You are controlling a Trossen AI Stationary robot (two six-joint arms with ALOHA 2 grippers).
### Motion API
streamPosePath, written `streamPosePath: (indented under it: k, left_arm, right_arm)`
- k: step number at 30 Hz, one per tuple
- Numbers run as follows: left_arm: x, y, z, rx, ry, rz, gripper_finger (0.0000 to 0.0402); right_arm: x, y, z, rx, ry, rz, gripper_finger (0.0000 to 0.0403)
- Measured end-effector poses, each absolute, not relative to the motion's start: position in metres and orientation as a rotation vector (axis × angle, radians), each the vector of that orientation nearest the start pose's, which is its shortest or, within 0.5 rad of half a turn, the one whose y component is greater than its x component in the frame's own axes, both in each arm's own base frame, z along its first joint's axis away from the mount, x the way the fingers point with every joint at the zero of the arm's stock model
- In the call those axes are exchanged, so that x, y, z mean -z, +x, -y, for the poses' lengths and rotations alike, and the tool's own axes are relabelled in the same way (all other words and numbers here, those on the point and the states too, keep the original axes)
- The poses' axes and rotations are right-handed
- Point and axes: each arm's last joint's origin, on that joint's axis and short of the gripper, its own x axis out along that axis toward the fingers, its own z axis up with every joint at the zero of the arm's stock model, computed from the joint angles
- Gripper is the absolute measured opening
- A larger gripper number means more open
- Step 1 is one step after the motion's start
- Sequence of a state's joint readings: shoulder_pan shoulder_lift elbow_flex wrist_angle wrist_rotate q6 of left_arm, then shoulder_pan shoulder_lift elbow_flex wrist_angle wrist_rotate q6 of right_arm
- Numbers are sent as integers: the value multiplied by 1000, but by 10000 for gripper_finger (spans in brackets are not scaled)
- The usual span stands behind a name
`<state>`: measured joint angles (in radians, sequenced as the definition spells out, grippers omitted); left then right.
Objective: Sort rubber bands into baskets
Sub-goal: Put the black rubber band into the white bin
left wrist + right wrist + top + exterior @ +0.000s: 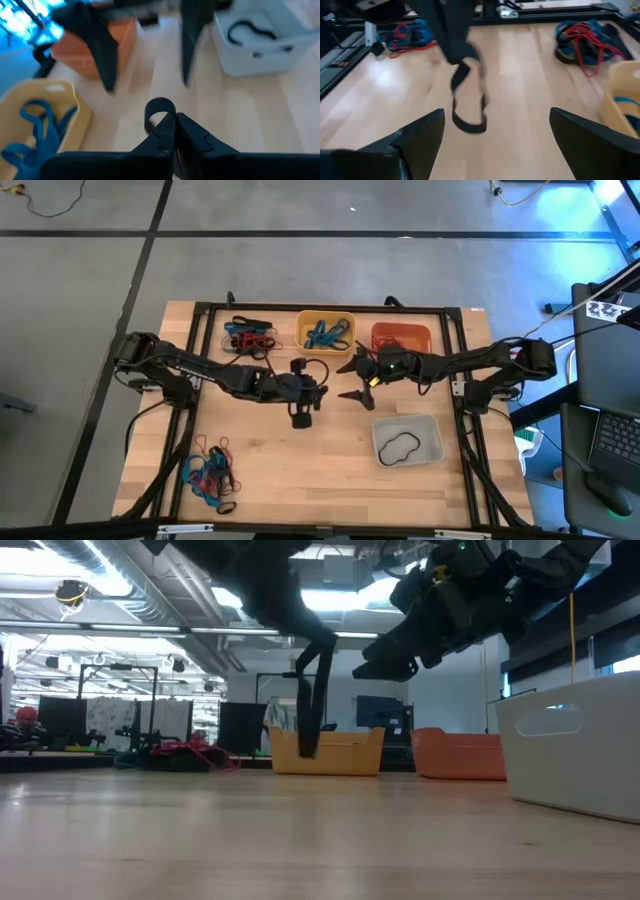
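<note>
Pale wooden table (300,460) carries everything, and above its middle the left gripper (301,416) pinches a black rubber band (468,102) in closed fingers, the loop dangling free. Facing it, the right gripper (360,380) hangs with fingers spread wide. The limp band could slip or snag before reaching the grey basket (432,442), which already holds a black loop; the yellow basket (302,330) and orange basket (402,330) stand beyond.

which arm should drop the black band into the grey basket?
Right, after taking it from the left. The left tool is shut on the black rubber band, hanging above the table mid-way. The grey basket, already holding one black band, lies nearby. The right tool is open and empty, beside the orange basket.
</note>
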<state>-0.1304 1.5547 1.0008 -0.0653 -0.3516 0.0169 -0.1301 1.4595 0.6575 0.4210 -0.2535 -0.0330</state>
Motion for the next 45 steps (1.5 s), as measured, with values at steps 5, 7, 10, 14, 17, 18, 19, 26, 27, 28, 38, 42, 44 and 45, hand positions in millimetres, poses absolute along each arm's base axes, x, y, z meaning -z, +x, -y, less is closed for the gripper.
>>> streamPosePath:
  k: [5, 7, 10, 14, 17, 18, 19, 26, 27, 28, 38, 42, 44, 45]
  left_arm:
    - [-242, 336, 34, -209, 161, -519, 7]
    - [-243, 337, 34, -207, 165, -499, 4]
    - [-245, 338, 34, -206, 172, -477, 4]
    - [-249, 340, 33, -209, 167, -437, 10]
    - [-251, 341, 30, -219, 162, -420, 11]
    - [-251, 341, 29, -223, 159, -417, 9]
    - [-251, 342, 27, -229, 154, -411, 8]
    - [-253, 343, 17, -266, 109, -357, 8]
    - [-253, 343, 16, -268, 109, -356, 11]
    - [-253, 343, 16, -269, 109, -358, 13]
    - [-253, 343, 16, -268, 112, -355, 21]
    - [-253, 343, 16, -265, 124, -355, 21]
    - [-253, 343, 16, -263, 126, -352, 24]
    - [-253, 343, 16, -263, 125, -351, 28]
  right_arm:
    - [-191, 300, 19, -139, 19, -331, 349]
    - [-187, 304, 16, -131, 11, -317, 349]
    - [-183, 309, 11, -127, 2, -286, 348]
    - [-181, 316, 6, -142, -9, -209, 348]
    - [-182, 319, 3, -138, -13, -154, 348]
    - [-182, 320, 1, -142, -12, -142, 348]
    - [-182, 320, 1, -144, -11, -133, 348]
    - [-186, 330, -3, -154, 10, -105, 331]
    - [-187, 330, -3, -153, 11, -105, 320]
    - [-187, 331, -3, -153, 11, -106, 305]
    - [-184, 332, -2, -151, -5, -133, 73]
    - [-182, 332, -2, -154, -47, -150, 9]
    - [-182, 332, -2, -154, -49, -151, 17]
    - [-182, 332, -2, -154, -49, -152, 21]
